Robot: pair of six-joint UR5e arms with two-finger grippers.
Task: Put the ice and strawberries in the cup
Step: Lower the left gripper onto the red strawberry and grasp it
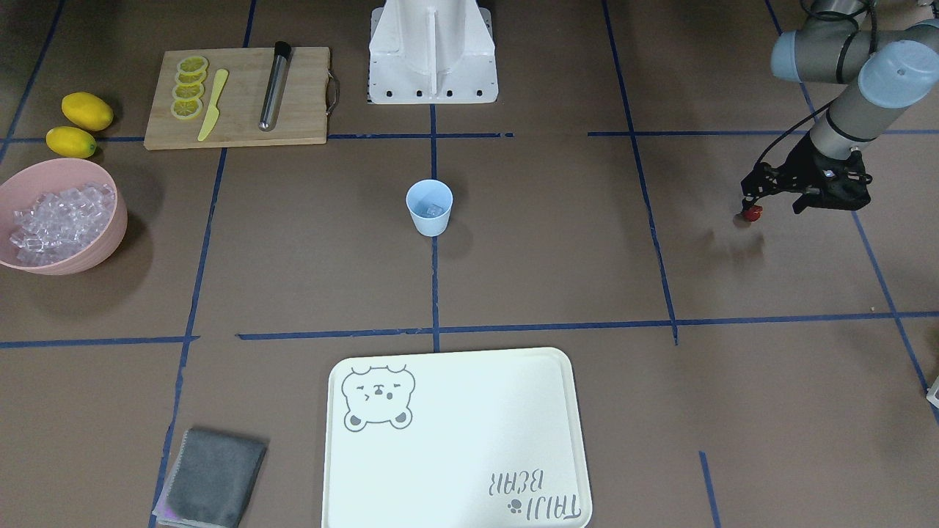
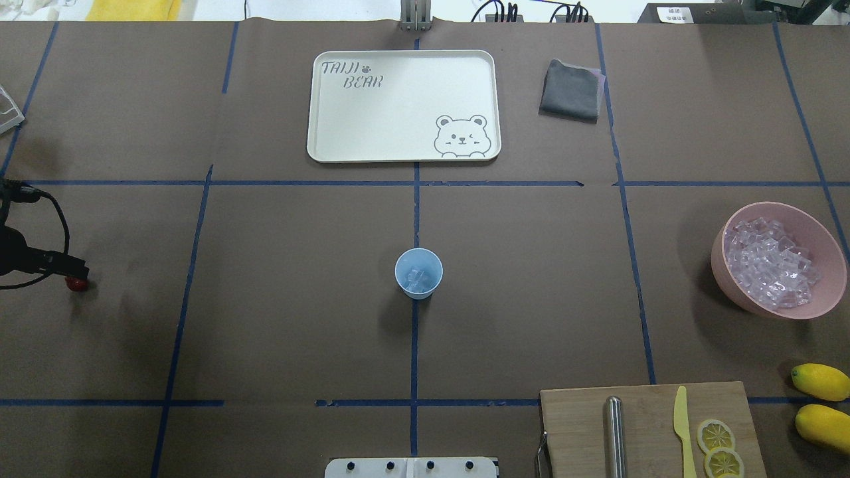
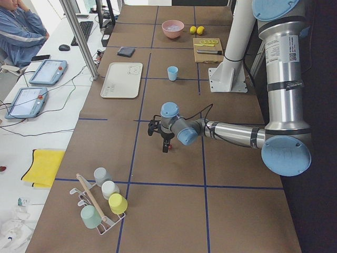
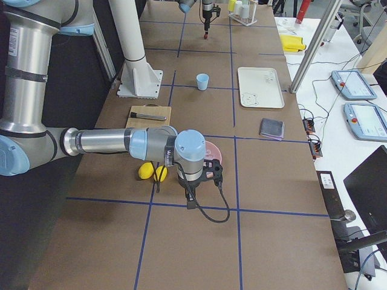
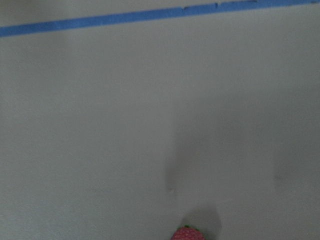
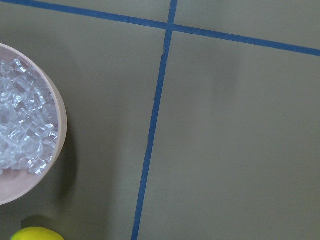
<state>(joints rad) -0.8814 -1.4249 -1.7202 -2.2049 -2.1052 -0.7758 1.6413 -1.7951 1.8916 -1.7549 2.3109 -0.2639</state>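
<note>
The pale blue cup stands upright at the table's middle, also in the overhead view, with a few ice cubes inside. More ice fills the pink bowl. My left gripper hangs just above the table far out on my left, open above the small red strawberry, which also shows in the overhead view and at the bottom edge of the left wrist view. My right gripper hovers beside the pink bowl; I cannot tell whether it is open or shut.
A wooden board with lemon slices, a yellow knife and a metal rod lies near my right side. Two lemons sit beside it. A white bear tray and a grey cloth lie at the far side. A cup rack stands at the left end.
</note>
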